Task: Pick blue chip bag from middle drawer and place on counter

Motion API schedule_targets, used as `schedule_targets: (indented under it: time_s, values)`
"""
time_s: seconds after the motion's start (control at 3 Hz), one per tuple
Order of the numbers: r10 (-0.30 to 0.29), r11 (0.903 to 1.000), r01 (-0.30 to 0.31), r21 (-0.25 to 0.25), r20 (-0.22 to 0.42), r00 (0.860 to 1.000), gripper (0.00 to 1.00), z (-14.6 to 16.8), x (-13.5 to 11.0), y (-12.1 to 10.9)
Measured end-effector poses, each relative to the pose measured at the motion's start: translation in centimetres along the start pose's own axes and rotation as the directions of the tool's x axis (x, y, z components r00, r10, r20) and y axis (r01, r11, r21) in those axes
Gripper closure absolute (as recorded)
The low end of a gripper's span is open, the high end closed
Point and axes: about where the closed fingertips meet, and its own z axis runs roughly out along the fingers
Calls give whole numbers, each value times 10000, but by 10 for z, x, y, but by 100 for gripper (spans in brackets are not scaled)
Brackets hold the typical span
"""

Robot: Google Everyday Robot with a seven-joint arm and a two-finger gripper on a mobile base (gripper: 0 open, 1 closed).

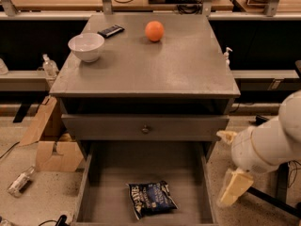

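Blue chip bag (pixel 151 199) lies flat on the floor of the open middle drawer (pixel 106 192), low in the frame and just right of centre, with nothing touching it. The pincer (pixel 233 188) hangs at the lower right, outside the drawer's right wall and well apart from the bag; it is open, and it has no hold on the bag. Up top, the grey bench (pixel 178 69) carries a white bowl (pixel 86 46), an orange (pixel 154 31) and a black wrapper (pixel 111 30).
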Motion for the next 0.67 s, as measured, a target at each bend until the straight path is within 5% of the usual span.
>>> schedule_targets:
  time_s: [0.33,0.67]
  values:
    - [328,9991,-341,262,492,9983,0,58,24,2]
    - [336,9943,-401,984,667,9972,0,58,20,-17]
